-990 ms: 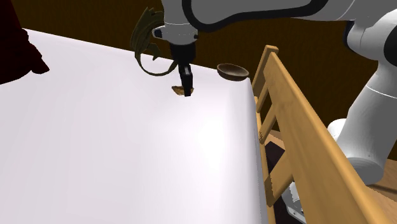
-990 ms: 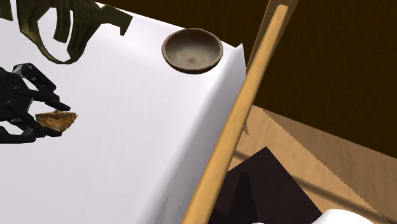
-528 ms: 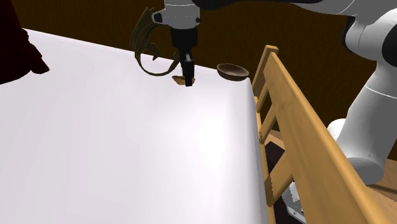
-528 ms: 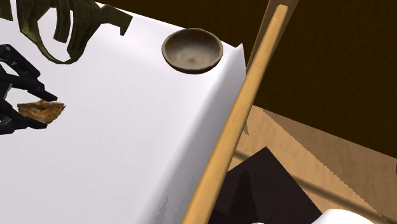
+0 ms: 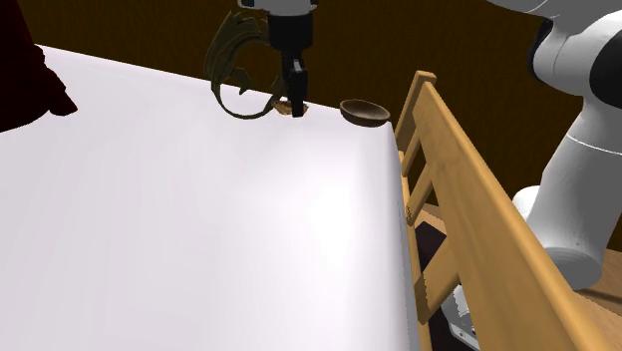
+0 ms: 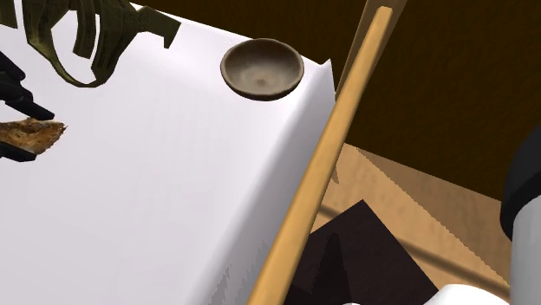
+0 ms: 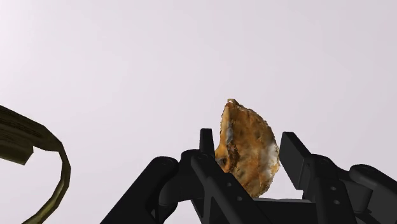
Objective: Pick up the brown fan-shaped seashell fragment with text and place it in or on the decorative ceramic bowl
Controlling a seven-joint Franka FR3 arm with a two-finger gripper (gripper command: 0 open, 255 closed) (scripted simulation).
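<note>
1. The claw (image 7: 248, 137) is clamped down on the seashell fragment (image 7: 249, 153). In the wrist view the fragment is pinched on edge between the two black fingers (image 7: 299, 162). It's orange-brown, with a pale patch toward one side.
2. The fragment looks to be held up off the white bench (image 5: 199, 229), and plain white surface is seen beyond it in the wrist view. Any lettering on it is too small to be made out.
3. In the shoulder view the claw is pointed straight down near the bench's far edge. It's hung from the white arm (image 5: 583, 150), which is arched in from that view's right.
4. The bowl (image 6: 262, 69) is brown, round and shallow, and is sat upright right by the bench's corner. In the shoulder view it's found to the right of the claw, near but clearly apart. In the second exterior view the fragment is seen at the left edge and the bowl up toward the middle.
5. An olive-green curly thing (image 6: 87, 39) is parked on the bench just behind the claw. What it actually is can't be told.
6. A light wooden frame (image 5: 468, 219) with rungs is stood along the bench's edge on the shoulder view's right.
</note>
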